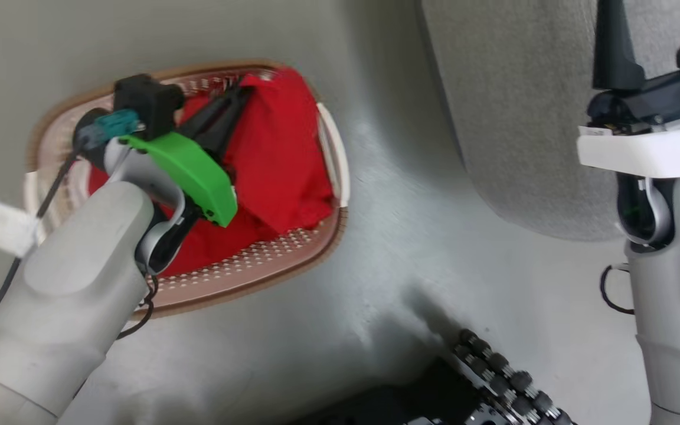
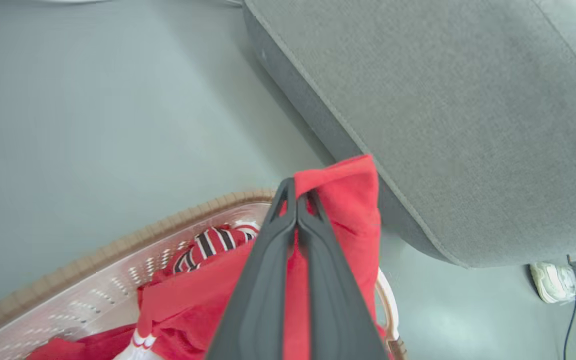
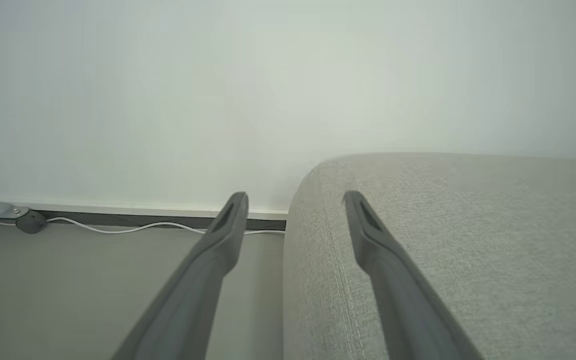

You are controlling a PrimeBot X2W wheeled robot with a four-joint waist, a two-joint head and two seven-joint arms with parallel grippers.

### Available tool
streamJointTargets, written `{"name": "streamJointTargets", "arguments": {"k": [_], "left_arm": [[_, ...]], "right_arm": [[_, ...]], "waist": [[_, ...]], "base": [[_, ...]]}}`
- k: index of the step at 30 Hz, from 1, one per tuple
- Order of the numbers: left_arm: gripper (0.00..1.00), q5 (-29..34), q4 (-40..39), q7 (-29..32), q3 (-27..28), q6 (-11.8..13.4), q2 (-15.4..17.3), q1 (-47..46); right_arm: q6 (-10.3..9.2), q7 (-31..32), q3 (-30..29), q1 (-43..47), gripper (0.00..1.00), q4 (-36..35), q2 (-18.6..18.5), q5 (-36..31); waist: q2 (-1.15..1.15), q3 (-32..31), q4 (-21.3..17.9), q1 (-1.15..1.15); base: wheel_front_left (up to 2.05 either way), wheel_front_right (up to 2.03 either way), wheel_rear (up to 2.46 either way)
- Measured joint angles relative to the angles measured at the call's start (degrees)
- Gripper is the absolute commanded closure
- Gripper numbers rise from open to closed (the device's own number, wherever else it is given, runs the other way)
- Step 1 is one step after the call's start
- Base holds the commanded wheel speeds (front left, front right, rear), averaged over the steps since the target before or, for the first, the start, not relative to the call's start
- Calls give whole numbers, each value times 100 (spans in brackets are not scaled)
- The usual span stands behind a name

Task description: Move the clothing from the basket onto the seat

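Note:
Red clothing (image 1: 278,162) fills the cream perforated basket (image 1: 310,245) with the brown rim on the floor at the left. My left gripper (image 1: 239,91) reaches into the basket and is shut on a fold of the red clothing (image 2: 348,200), which rises around its closed fingers (image 2: 268,280). A striped collar (image 2: 215,242) lies deeper in the basket (image 2: 93,295). The grey seat (image 1: 511,112) stands to the right of the basket. My right gripper (image 1: 650,23) hangs open over the seat (image 3: 448,240), nothing between its fingers.
A person's white shoe (image 2: 553,282) stands on the floor beside the seat (image 2: 458,110). A white cable (image 3: 118,229) runs along the wall's skirting. The robot's dark base (image 1: 493,383) shows at the bottom, with grey floor between basket and seat.

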Motion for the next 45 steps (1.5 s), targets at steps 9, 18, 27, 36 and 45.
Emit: {"name": "streamJointTargets", "arguments": {"k": [9,18,27,36,45], "left_arm": [[100,63,-52,-604,323,30,60,336],[100,63,-380,-579,832,374,-16,714],[100,379,-971,-555,1229,645,-80,925],[100,611,-1271,-555,1218,879,-54,1330],[100,631,-1533,-546,854,895,8,1792]], "right_arm": [[1,0,-222,324,0,22,-238,-169],[22,0,67,651,0,51,-352,-285],[56,1,894,1090,0,304,-486,-423],[60,1,1984,1238,0,467,-577,-352],[62,1,3059,1267,0,854,-542,3]], "waist": [[0,-627,627,0],[0,-1350,1230,0],[0,-2127,1749,0],[0,-2915,2156,0],[0,-3719,2362,0]], "base": [[0,0,0],[0,0,0],[0,0,0],[0,0,0],[0,0,0]]}}
